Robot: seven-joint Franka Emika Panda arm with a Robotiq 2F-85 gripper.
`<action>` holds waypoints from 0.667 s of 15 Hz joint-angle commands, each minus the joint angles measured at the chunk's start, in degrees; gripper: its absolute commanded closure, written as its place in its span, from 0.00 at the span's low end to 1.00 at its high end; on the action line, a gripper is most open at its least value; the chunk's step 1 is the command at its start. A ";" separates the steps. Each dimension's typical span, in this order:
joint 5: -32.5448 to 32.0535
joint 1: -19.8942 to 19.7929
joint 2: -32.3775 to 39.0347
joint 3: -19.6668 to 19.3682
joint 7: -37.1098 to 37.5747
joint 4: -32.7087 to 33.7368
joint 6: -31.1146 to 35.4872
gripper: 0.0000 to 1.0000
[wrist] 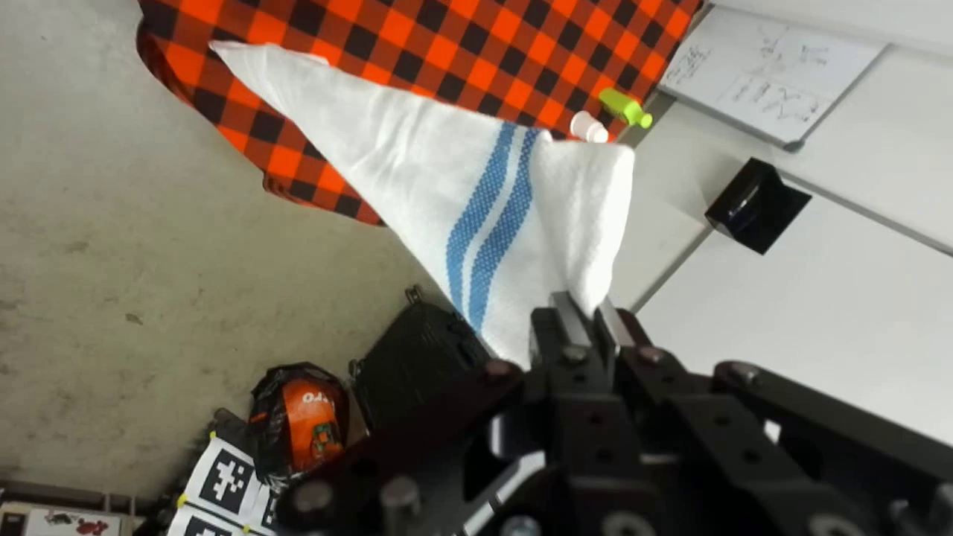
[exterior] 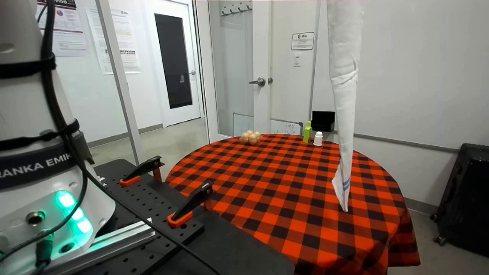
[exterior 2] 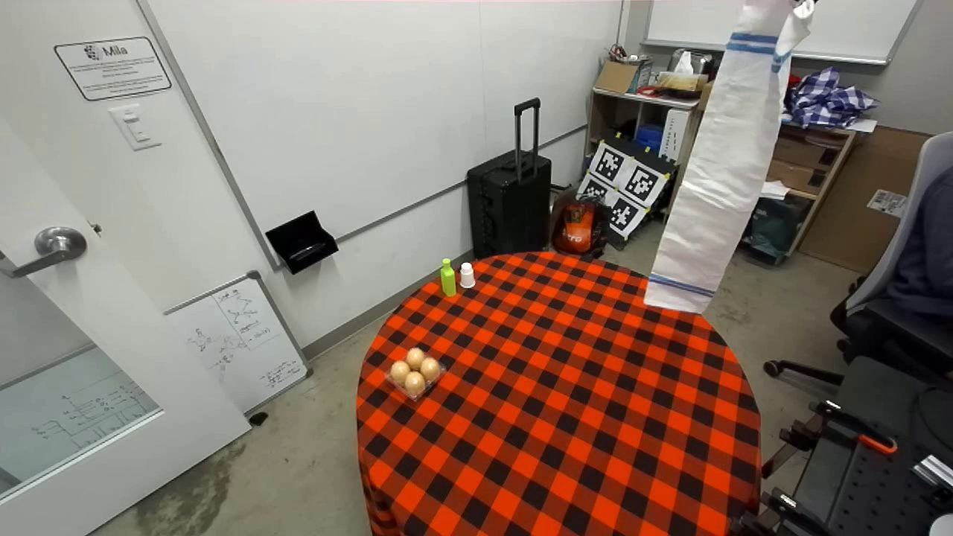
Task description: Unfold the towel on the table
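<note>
The white towel (exterior: 345,80) with blue stripes hangs in a long, narrow strip above the table (exterior: 275,183) with its red-and-black checked cloth. It also hangs in an exterior view (exterior 2: 718,171), with one corner folded over near the top. Its lower end is over the table's edge region; I cannot tell if it touches the cloth. In the wrist view the towel (wrist: 417,141) runs from my gripper (wrist: 590,316) down toward the checked cloth. My gripper is shut on the towel near a corner, high above the table. The gripper is almost wholly out of both exterior views.
A clear pack of eggs (exterior 2: 415,372), a green bottle (exterior 2: 447,278) and a white shaker (exterior 2: 467,275) stand near the table's far edge. Clamps (exterior: 191,204) sit on the robot's black mount beside the table. A black suitcase (exterior 2: 510,201) stands beyond the table.
</note>
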 commanded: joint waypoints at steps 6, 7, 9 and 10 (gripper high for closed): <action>-2.75 1.15 2.39 4.03 -1.62 -1.01 -12.85 0.99; -2.37 2.02 3.15 4.77 -2.81 -1.32 -14.16 0.99; -2.17 3.55 4.36 6.42 -4.77 -1.85 -15.87 0.99; -2.49 4.08 4.88 7.14 -5.30 -2.07 -16.20 0.99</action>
